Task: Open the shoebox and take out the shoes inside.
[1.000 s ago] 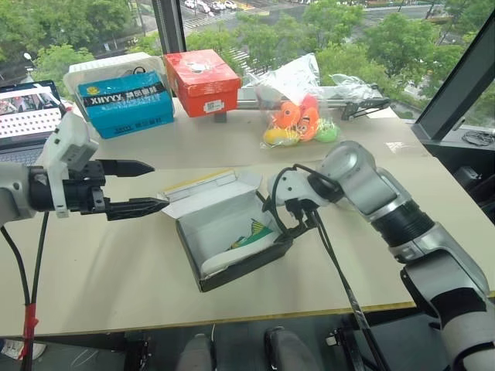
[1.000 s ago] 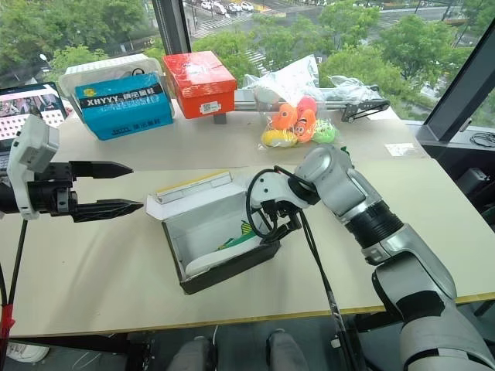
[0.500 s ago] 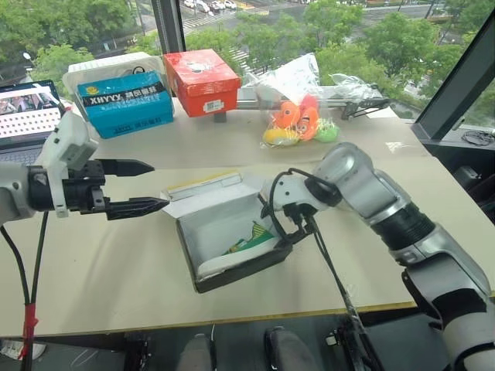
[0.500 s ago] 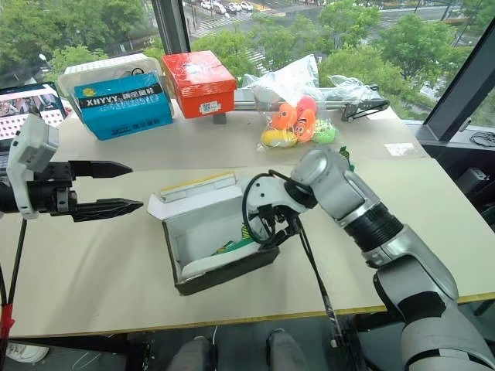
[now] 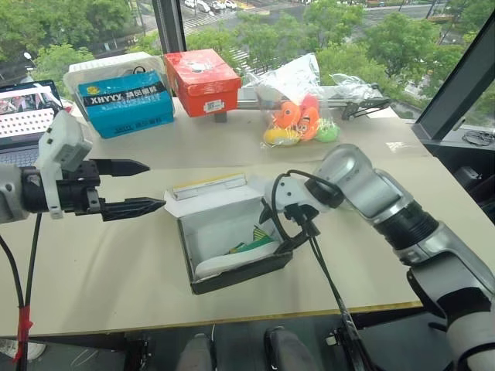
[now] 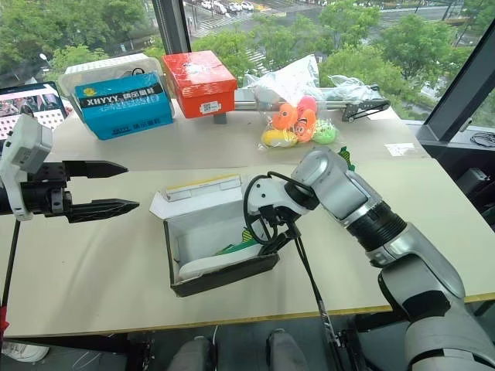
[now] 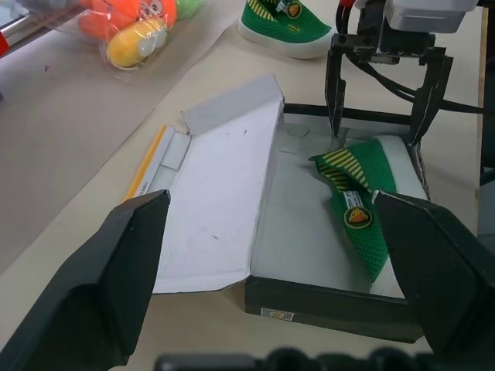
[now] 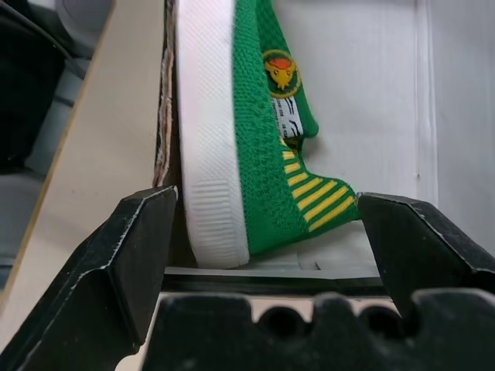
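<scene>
We see the shoebox open on the table, lid folded back toward the window; one green shoe lies on its side inside against the near wall, the second shoe sits on the table beyond the box; right gripper poised over the box's right end, jaws spread wide astride the shoe's heel, gripping nothing; left gripper hovers left of the box, jaws wide, empty.
</scene>
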Tool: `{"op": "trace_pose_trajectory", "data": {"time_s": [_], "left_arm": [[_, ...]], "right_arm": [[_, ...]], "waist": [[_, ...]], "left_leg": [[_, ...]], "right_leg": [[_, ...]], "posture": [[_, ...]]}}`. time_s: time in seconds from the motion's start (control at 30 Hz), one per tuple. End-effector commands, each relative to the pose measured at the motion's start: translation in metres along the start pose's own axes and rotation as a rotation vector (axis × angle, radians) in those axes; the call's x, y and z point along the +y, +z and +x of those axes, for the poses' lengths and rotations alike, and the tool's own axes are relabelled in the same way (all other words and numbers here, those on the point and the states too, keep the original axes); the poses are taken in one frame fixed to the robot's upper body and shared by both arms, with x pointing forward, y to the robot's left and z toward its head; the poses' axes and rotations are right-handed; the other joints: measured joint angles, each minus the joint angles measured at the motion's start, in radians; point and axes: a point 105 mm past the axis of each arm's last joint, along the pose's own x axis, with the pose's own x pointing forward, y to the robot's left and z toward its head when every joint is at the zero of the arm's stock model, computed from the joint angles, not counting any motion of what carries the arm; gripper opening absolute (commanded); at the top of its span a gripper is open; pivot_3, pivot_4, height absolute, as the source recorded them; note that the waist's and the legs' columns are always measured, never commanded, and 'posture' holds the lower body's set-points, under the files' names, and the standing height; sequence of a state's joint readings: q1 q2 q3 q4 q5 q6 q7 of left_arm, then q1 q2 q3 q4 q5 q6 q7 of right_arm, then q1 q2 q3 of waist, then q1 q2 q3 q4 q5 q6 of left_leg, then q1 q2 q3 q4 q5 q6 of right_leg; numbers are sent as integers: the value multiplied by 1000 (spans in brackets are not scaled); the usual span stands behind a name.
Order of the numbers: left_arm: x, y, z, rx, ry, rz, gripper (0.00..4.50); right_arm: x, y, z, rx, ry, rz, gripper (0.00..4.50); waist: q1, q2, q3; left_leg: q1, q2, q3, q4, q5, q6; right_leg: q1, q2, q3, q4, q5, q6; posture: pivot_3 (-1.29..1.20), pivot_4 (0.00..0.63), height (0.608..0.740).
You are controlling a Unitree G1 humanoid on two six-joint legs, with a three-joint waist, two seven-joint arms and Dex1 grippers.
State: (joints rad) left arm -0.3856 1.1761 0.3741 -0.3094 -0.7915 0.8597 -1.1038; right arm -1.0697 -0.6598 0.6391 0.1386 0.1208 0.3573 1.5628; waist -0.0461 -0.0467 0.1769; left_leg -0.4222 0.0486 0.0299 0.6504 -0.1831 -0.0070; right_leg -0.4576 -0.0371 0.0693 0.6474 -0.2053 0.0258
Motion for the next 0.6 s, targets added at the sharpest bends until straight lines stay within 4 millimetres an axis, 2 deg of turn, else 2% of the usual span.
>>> {"op": "trace_pose_trajectory", "data": {"time_s": [0.03,0.3,0.53,0.6], "left_arm": [[-1,12,-7,-12,21,48,4500],[0,12,-7,-12,25,50,4500],[0,13,-6,-15,28,55,4500],[0,13,-6,-16,28,55,4500]], "right_arm": [[5,10,-7,-11,51,-33,4477],[7,3,1,3,68,-34,4477],[5,-10,21,44,76,-23,4477],[4,-14,27,55,78,-14,3952]], "waist": [[0,0,0],[1,0,0],[1,0,0],[1,0,0]], "left_leg": [[0,0,0,0,0,0],[0,0,0,0,0,0],[0,0,0,0,0,0],[0,0,0,0,0,0]], "right_leg": [[0,0,0,0,0,0],[0,0,0,0,0,0],[0,0,0,0,0,0],[0,0,0,0,0,0]], "posture": [[0,150,740],[0,150,740],[0,150,740],[0,150,740]]}}
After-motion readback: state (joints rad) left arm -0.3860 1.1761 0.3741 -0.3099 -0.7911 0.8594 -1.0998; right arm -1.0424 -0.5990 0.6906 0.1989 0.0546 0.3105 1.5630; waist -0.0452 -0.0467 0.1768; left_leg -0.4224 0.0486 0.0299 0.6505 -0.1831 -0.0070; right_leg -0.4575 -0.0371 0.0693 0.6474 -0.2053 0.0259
